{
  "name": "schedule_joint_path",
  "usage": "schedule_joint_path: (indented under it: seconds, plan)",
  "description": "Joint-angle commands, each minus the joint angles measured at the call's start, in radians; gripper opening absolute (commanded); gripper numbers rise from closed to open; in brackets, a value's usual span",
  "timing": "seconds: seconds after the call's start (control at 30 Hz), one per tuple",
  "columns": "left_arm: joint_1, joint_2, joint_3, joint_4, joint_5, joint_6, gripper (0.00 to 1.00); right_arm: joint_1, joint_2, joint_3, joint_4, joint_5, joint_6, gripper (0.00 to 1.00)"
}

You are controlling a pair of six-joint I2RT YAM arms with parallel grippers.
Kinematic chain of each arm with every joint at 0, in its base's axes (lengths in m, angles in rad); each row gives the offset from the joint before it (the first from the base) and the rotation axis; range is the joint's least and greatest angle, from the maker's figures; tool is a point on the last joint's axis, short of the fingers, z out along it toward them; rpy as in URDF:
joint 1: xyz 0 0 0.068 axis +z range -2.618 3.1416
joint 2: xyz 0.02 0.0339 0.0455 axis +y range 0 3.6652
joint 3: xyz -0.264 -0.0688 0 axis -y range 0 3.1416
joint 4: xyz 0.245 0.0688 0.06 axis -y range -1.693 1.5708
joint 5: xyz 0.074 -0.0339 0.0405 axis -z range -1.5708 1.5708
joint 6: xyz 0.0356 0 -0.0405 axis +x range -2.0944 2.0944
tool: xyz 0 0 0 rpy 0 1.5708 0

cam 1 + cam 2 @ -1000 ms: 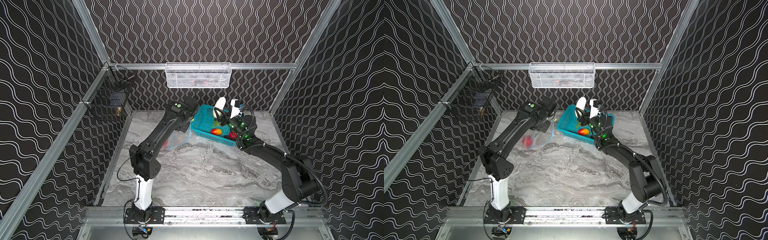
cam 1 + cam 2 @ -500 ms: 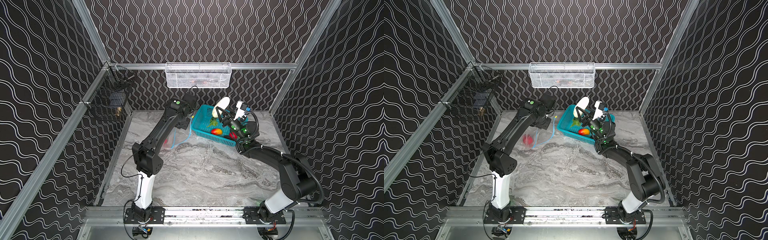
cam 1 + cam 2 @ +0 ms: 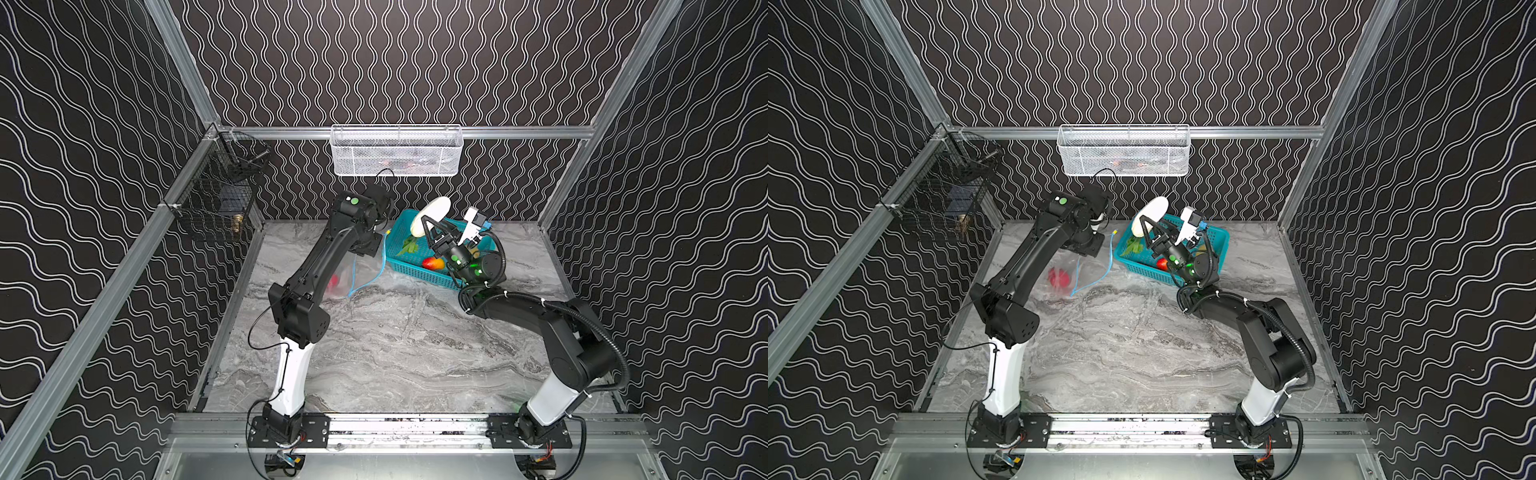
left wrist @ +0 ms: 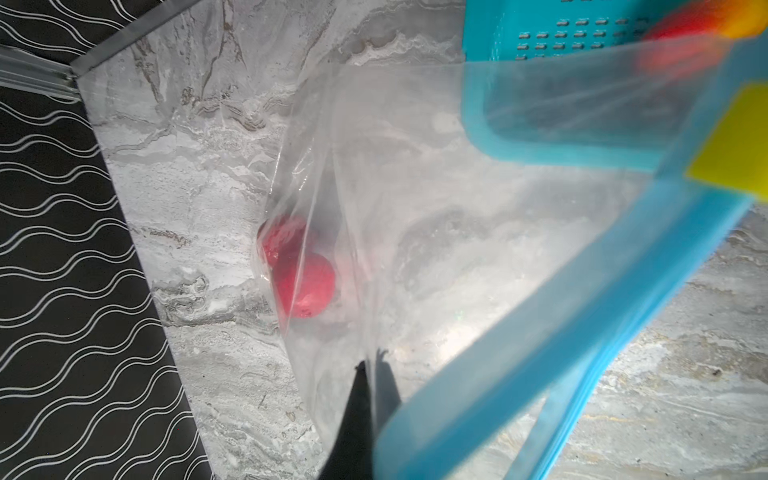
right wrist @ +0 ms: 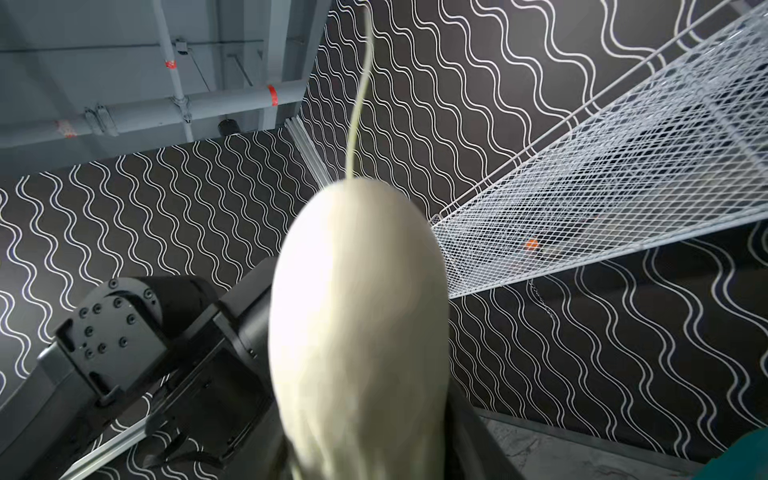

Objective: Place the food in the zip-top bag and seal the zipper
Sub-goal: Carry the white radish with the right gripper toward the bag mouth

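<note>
Left-centre of a top view: the zip-top bag is hanging by its mouth. Your left gripper is pinching fully closed on the film beside the blue zipper. The plastic is looking limp and slippery, so take it by the strip. Red round ones are lying inside. Right, over the teal basket: your right gripper is clamping half-closed around the white long one. It's looking smooth, light and rigid. Hold it mid-body.

Nope, no readable text, labels or numbers anywhere, not even on the clear crinkly zip-top bag.
</note>
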Motion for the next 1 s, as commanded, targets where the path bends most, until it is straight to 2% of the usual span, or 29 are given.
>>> schedule_joint_path:
  seconds: [0.0,0.37,0.97]
  plan:
    - [0.005,0.006,0.003,-0.041,0.028,-0.005,0.00,0.022,0.029,0.018,0.157,0.021,0.033,0.38]
    - [0.020,-0.011,-0.002,-0.047,0.070,0.011,0.00,0.079,0.124,0.037,0.298,0.082,0.046,0.35]
    - [0.048,-0.022,0.018,-0.048,0.184,0.029,0.00,0.147,0.161,0.119,0.304,0.074,0.083,0.32]
